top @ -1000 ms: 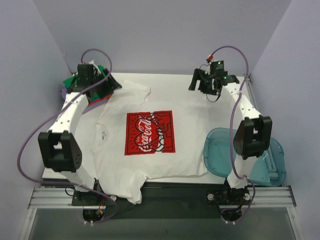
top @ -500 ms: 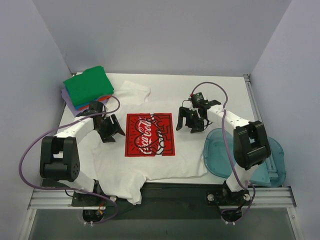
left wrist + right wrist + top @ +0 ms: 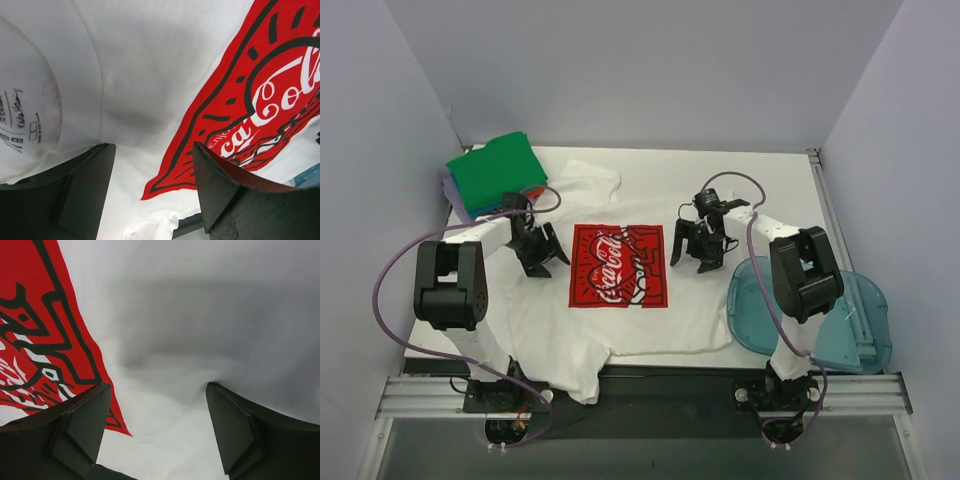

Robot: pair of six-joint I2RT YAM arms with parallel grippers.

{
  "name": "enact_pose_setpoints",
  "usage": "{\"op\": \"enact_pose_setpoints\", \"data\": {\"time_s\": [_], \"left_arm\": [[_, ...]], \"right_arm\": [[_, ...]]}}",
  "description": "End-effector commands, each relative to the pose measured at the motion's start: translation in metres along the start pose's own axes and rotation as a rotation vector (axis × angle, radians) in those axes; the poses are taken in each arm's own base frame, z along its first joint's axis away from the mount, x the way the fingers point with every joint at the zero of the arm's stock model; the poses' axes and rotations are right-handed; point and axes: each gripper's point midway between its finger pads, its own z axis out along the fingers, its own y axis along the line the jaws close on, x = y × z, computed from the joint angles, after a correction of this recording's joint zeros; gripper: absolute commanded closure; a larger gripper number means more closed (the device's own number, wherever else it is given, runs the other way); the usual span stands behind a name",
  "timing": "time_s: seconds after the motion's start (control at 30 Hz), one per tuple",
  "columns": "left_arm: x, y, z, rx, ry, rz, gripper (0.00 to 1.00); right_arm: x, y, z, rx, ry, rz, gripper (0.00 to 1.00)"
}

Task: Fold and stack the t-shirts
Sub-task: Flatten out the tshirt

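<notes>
A white t-shirt point(image 3: 650, 325) lies spread flat on the table, its red logo point(image 3: 618, 265) with white script facing up. My left gripper point(image 3: 542, 258) is low over the shirt just left of the logo, open, with only cloth between its fingers point(image 3: 85, 190). My right gripper point(image 3: 692, 258) is low over the cloth just right of the logo, also open. In the left wrist view the logo point(image 3: 260, 100) runs beside the right finger. The right wrist view has plain white cloth point(image 3: 210, 315) between the fingertips point(image 3: 235, 430). A stack of folded t-shirts, green on top point(image 3: 496, 172), sits at the back left.
A translucent blue plastic bin point(image 3: 755, 310) lies at the right front of the table, partly under the right arm. The shirt's lower sleeve point(image 3: 582, 385) hangs over the table's near edge. Purple walls close in the back and both sides.
Both arms swung in from the back corners and came down onto the white shirt, left gripper to the logo's left, right gripper to its right. The green-topped stack is now uncovered.
</notes>
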Motion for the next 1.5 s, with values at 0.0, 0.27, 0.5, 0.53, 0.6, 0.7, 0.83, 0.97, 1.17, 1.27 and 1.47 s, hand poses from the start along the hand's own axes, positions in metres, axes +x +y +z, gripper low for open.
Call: {"op": "enact_pose_setpoints", "data": {"time_s": [0.0,0.27,0.5,0.53,0.6,0.7,0.83,0.97,1.17,1.27,1.47], "left_arm": [[-0.034,0.010,0.018,-0.053,-0.072,0.054,0.26],[-0.082,-0.007,0.028,-0.082,-0.086,0.079,0.26],[-0.128,-0.030,0.030,-0.077,-0.134,0.117,0.26],[-0.131,-0.033,0.032,-0.074,-0.135,0.128,0.26],[-0.142,-0.049,0.027,-0.042,-0.165,0.157,0.26],[-0.150,-0.072,0.018,-0.008,-0.194,0.202,0.25],[-0.150,-0.100,-0.007,0.026,-0.238,0.253,0.25],[-0.146,-0.117,-0.043,0.051,-0.296,0.259,0.25],[-0.112,-0.104,-0.083,0.043,-0.320,0.244,0.24],[-0.082,-0.081,-0.079,0.015,-0.271,0.226,0.24],[-0.036,-0.041,-0.062,-0.005,-0.205,0.167,0.24]], "right_arm": [[-0.004,-0.001,0.011,0.042,0.036,0.023,0.21],[-0.042,-0.004,0.015,0.082,0.028,0.063,0.21],[-0.083,0.000,0.010,0.070,0.003,0.093,0.21],[-0.087,-0.002,0.010,0.071,0.001,0.097,0.21],[-0.095,0.004,0.008,0.051,-0.003,0.092,0.22],[-0.105,0.013,0.001,0.016,-0.019,0.074,0.21],[-0.108,0.030,-0.014,-0.061,-0.029,0.035,0.21],[-0.110,0.044,-0.041,-0.105,-0.074,-0.005,0.21],[-0.083,0.050,-0.059,-0.118,-0.065,-0.047,0.21],[-0.061,0.049,-0.056,-0.108,-0.029,-0.062,0.21],[-0.015,0.043,-0.038,-0.085,0.035,-0.084,0.21]]}}
